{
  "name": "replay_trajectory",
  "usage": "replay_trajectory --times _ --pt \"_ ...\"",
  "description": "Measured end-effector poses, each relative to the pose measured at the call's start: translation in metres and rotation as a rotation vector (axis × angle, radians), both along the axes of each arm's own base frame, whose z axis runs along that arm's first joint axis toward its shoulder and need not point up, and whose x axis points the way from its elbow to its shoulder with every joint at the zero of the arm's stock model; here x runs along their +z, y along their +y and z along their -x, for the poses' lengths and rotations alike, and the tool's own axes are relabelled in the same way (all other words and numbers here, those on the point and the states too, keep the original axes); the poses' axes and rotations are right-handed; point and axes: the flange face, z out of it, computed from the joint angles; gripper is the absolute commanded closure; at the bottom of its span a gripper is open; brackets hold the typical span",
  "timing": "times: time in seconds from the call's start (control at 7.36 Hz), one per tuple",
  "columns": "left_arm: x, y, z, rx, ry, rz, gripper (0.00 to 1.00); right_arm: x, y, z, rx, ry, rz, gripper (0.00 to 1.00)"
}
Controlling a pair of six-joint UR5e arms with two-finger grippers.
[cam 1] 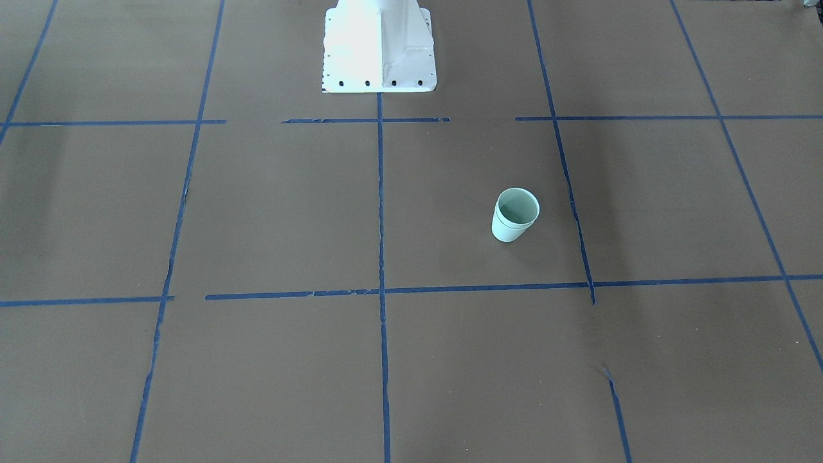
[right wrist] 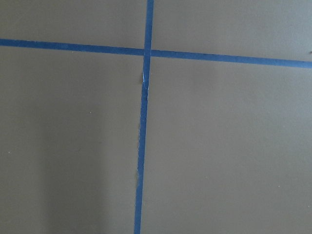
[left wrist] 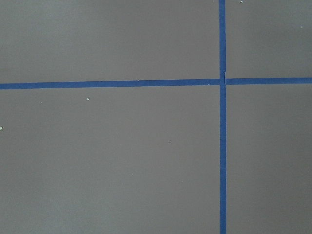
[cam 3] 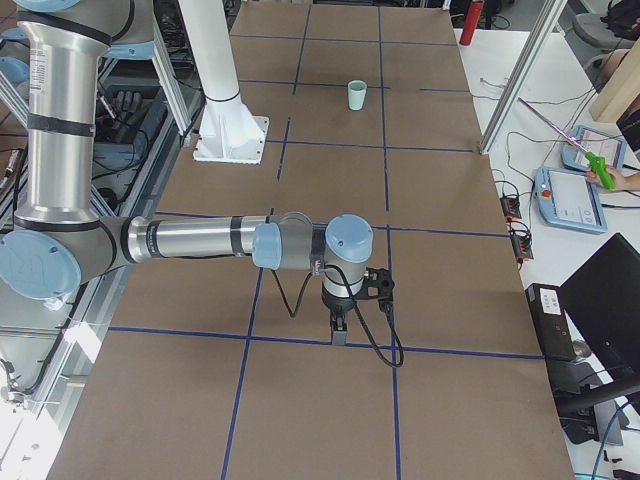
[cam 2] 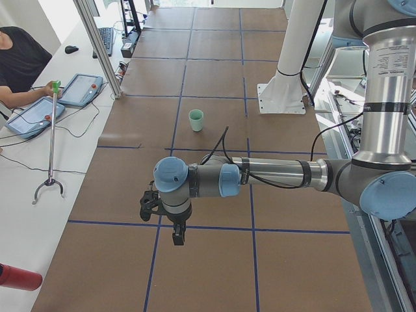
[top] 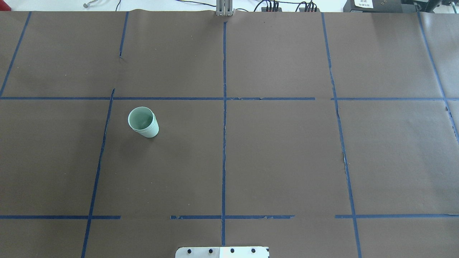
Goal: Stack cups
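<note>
The two pale mint-green cups stand upright as one stack, one nested inside the other, on the brown table. The stack shows left of centre in the overhead view and far off in both side views. My left gripper hangs over the table's left end, far from the stack, and shows only in the exterior left view. My right gripper hangs over the right end and shows only in the exterior right view. I cannot tell whether either is open or shut. Both wrist views show only bare table and blue tape.
The white robot pedestal stands at the table's robot-side edge. Blue tape lines grid the brown paper. An operator with a grabber stick and tablets sits beside the table. A red object lies near that side.
</note>
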Motion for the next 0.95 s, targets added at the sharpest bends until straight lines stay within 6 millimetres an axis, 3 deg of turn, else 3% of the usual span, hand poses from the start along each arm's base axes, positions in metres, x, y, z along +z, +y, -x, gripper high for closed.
replay_trajectory --times 0.95 --pt "-0.003 -0.008 -0.027 0.048 0.036 -0.038 0.0 0.0 0.0 0.0 0.0 0.0 0.0 0.0"
